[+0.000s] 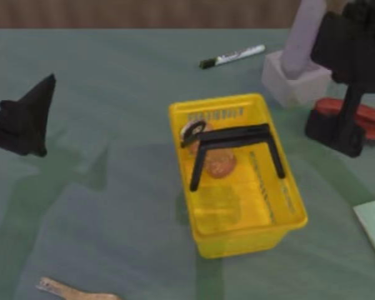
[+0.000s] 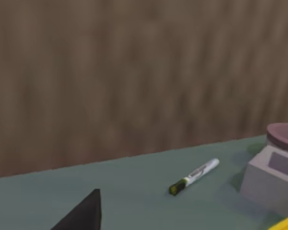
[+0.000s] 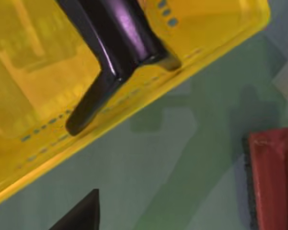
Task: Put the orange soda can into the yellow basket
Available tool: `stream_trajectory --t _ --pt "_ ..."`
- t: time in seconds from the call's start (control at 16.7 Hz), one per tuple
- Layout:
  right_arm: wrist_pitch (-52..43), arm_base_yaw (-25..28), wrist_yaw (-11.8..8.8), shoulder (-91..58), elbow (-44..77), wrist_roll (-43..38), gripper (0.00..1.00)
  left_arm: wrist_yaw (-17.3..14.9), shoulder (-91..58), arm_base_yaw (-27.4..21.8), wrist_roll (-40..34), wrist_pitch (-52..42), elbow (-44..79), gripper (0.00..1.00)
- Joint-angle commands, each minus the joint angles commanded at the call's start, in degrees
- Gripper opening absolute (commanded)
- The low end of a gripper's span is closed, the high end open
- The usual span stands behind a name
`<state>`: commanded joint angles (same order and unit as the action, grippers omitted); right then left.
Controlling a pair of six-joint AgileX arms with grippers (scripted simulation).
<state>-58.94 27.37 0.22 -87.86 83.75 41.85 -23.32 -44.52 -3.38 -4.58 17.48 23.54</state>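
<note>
On the green table, the orange soda can lies inside the yellow basket (right gripper well apart).

**Soft, even light, mild blur**

Lit evenly and moderately bright, without glare. Broad, faint dark shadows across the table beside the yellow basket. Slightly soft throughout; close-up basket wall blurred in the right wrist view.

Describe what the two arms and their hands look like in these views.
Both are matte black with no markings or cables visible. The left hand is an angular, wedge-like black shape tapering to a point. The right hand is a blocky black body on a slim stem with a broader foot; each wrist view shows only a dark pointed tip.
</note>
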Motion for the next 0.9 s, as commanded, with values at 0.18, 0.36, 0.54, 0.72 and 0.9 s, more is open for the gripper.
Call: stream_trajectory --t 0.18,0.36,0.54,0.72,0.9 --pt "-9.67 4.43 0.11 -15.28 14.57 6.88 1.0 8.75 17.92 1.94 0.96 -7.57 -9.37 1.0" --pt "-17.45 8.12 0.1 -27.31 26.04 12.46 1.0 15.96 32.04 3.33 2.43 -12.97 -16.69 1.0" --pt "-22.71 10.69 0.02 -35.12 33.4 16.26 1.0 21.05 40.92 4.17 3.86 -16.22 -21.53 1.0" --pt "-24.91 11.8 -0.04 -38.26 36.23 17.87 1.0 23.32 44.52 4.53 4.58 -17.48 -23.54 1.0" --pt "-24.91 11.8 -0.04 -38.26 36.23 17.87 1.0 23.32 44.52 4.53 4.58 -17.48 -23.54 1.0"
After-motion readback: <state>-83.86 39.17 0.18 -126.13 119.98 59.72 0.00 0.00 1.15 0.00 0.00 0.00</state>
